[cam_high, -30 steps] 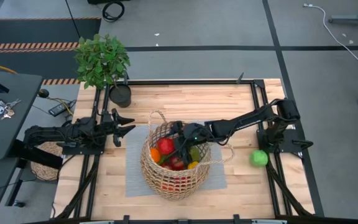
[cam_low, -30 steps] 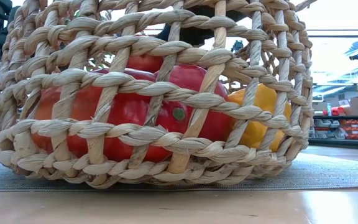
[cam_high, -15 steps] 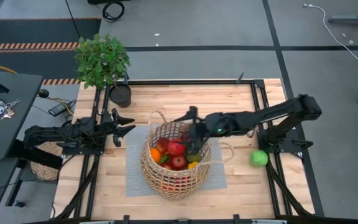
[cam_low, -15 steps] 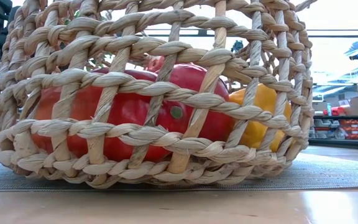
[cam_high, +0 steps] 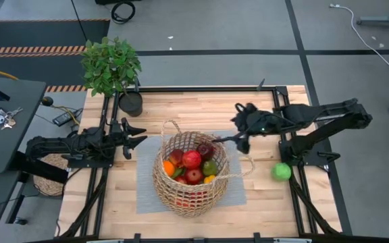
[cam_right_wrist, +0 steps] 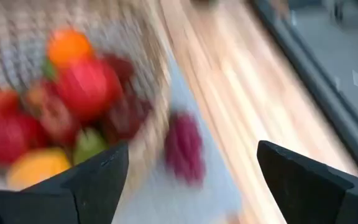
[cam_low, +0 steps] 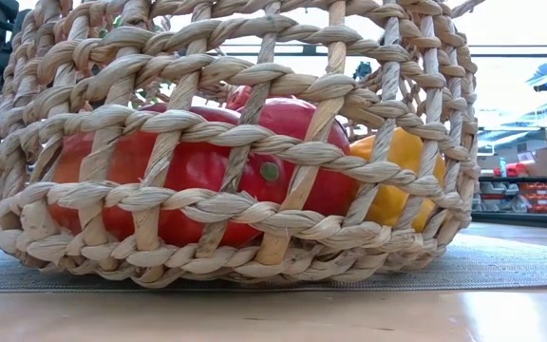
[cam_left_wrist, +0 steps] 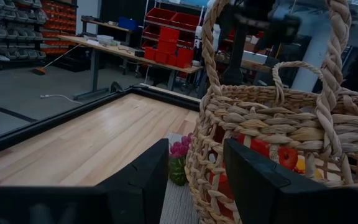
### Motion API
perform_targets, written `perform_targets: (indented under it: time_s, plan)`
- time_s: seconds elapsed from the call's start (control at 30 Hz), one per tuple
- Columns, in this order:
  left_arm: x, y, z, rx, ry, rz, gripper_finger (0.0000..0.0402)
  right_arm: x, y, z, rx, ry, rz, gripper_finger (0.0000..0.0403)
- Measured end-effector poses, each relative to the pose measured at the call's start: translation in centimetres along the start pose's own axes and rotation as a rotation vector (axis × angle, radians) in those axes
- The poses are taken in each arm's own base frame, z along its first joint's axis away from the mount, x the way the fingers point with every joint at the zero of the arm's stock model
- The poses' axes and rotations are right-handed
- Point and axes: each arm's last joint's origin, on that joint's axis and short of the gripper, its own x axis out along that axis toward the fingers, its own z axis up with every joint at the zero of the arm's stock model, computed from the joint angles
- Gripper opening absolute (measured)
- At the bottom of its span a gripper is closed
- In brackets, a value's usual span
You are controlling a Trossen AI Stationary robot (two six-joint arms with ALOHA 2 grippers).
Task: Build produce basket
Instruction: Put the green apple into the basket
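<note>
The tan wicker basket (cam_high: 188,177) stands on a grey mat (cam_high: 147,196) at mid-table. It holds several red, orange, green and yellow fruits (cam_high: 193,165). In the low view large red fruit (cam_low: 198,166) and a yellow one (cam_low: 397,176) lie against its weave. My right gripper (cam_high: 231,142) is open and empty, above the mat just right of the basket's far rim; it also shows in the right wrist view (cam_right_wrist: 191,168). A dark magenta item (cam_right_wrist: 184,146) lies on the mat outside the basket, and it also shows in the left wrist view (cam_left_wrist: 179,154). My left gripper (cam_high: 135,135) is open and waits left of the basket.
A green fruit (cam_high: 281,171) lies on the wood near the right arm's base. A black pot with a leafy plant (cam_high: 131,102) stands at the far left corner. A flat woven disc (cam_high: 46,177) lies beyond the table's left edge.
My right gripper has risen out of the basket and drawn back toward the table's right and far edges, empty. A dark red fruit now shows at the basket's far right, where the gripper was. The basket has stayed in place.
</note>
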Motion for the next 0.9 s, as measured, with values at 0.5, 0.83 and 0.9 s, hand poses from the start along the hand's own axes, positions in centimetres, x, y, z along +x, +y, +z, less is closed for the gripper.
perform_targets:
  time_s: [0.5, 0.83, 0.9]
  plan:
    - [0.0, 0.0, 0.0, 0.0, 0.0, 0.0, 0.016, 0.7, -0.6, -7.2, 0.223, 0.557, -0.117, 0.0348]
    - [0.0, 0.0, 0.0, 0.0, 0.0, 0.0, 0.016, 2.3, 0.4, -12.7, 0.408, 0.865, -0.124, 0.035]
    - [0.0, 0.0, 0.0, 0.0, 0.0, 0.001, 0.016, 2.5, 0.6, -13.5, 0.414, 0.9, -0.128, 0.0355]
